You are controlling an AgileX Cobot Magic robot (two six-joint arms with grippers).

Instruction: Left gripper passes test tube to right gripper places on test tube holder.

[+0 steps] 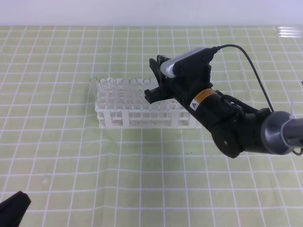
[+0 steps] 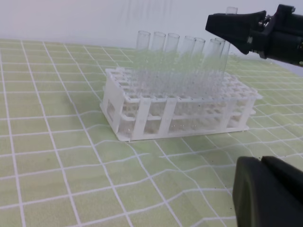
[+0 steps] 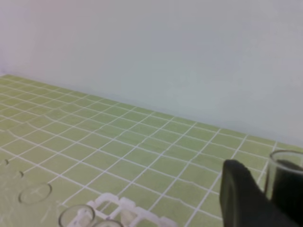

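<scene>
The white test tube holder (image 1: 142, 116) stands mid-table, also in the left wrist view (image 2: 142, 118) and at the bottom edge of the right wrist view (image 3: 128, 208). My right gripper (image 1: 154, 79) hovers over its right end, shut on an upright clear test tube (image 2: 231, 10). That tube runs down past the right gripper (image 2: 227, 26) towards the rack's far right holes; I cannot tell whether its lower end is inside a hole. Its rim (image 3: 286, 163) shows between the right gripper's (image 3: 270, 194) dark fingers. My left gripper (image 1: 12, 208) rests at the near left corner, shut and empty (image 2: 265, 194).
Several other clear tubes (image 2: 165, 52) stand in the rack's left and middle holes. More clear tubes (image 1: 289, 32) lie at the far right corner. A green gridded mat (image 1: 71, 161) covers the table, with a white wall behind.
</scene>
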